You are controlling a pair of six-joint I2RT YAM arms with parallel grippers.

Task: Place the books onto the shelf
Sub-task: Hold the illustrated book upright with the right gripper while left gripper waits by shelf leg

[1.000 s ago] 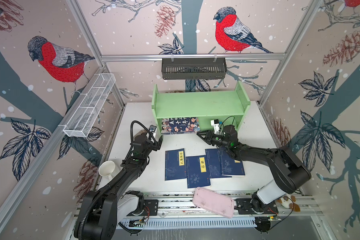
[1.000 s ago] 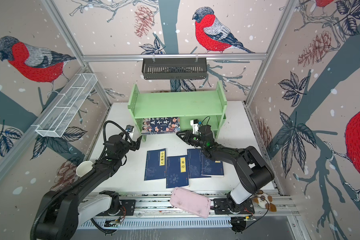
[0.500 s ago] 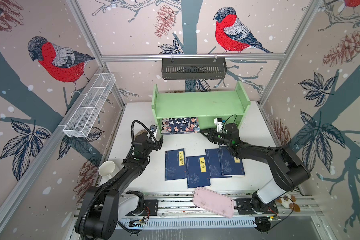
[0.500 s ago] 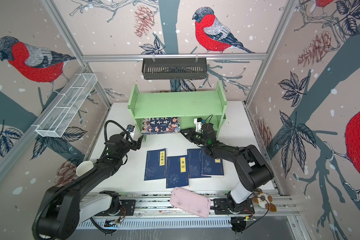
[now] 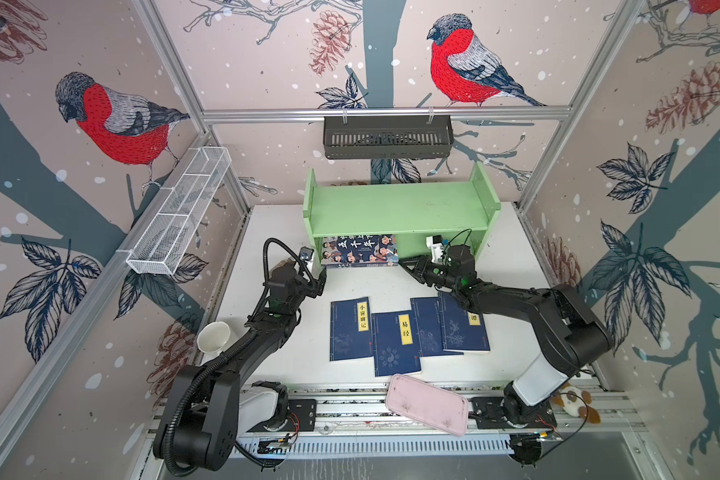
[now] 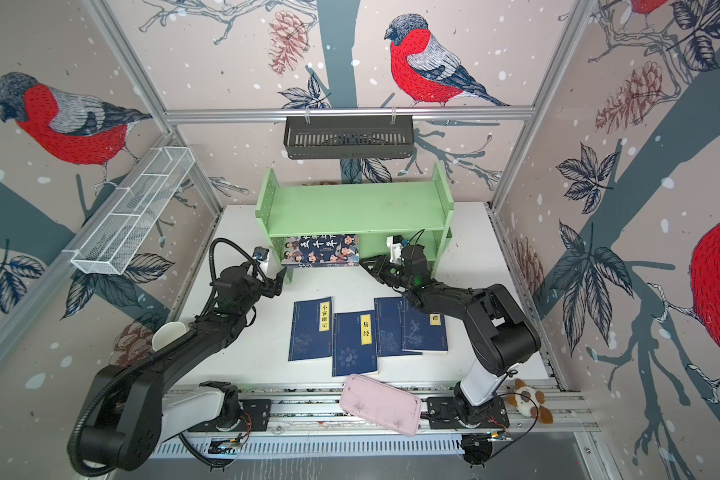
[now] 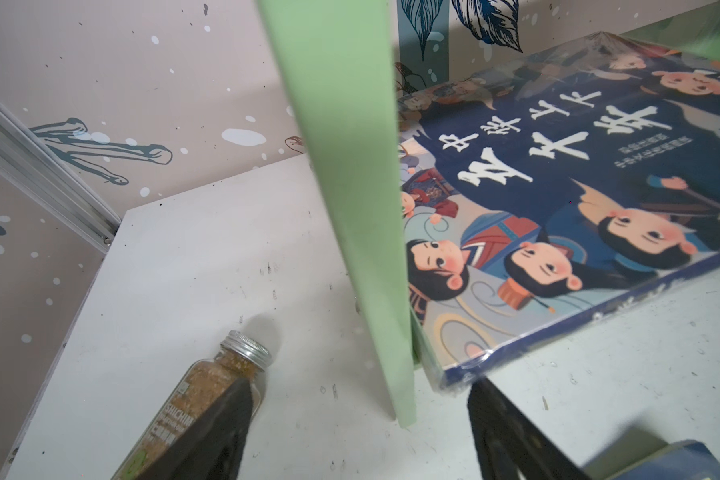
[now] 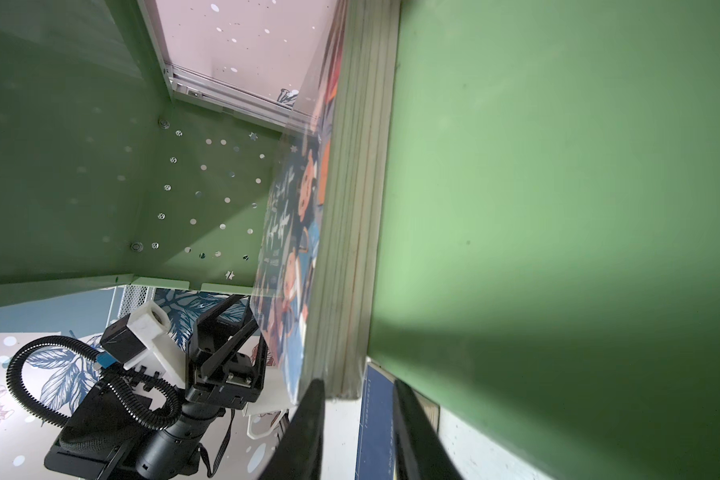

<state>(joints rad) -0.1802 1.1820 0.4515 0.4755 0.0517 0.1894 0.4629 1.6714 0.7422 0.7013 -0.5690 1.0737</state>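
I am reporting the large book (image 5: 360,249) as lying cover-up in the lower tier of the green shelf (image 5: 395,208), at its left end, beside the left side panel (image 7: 350,208). My left pincer (image 7: 358,399) is standing wide and holding nothing. Its fingers are straddling the foot of that panel, one finger crossing over a spice bottle (image 7: 225,374) lying on the surface (image 5: 304,357), the other reaching just beneath the book's near corner. My right pincer (image 8: 356,386) is standing narrow at the book's right front corner, with a fingertip on either side of the page edge. Whether it is actually clamping the book I cannot tell. The four navy books (image 5: 393,345) are lying flat in a row on the surface in front of the shelf, overlapping at their edges, with my right arm passing over the rightmost.
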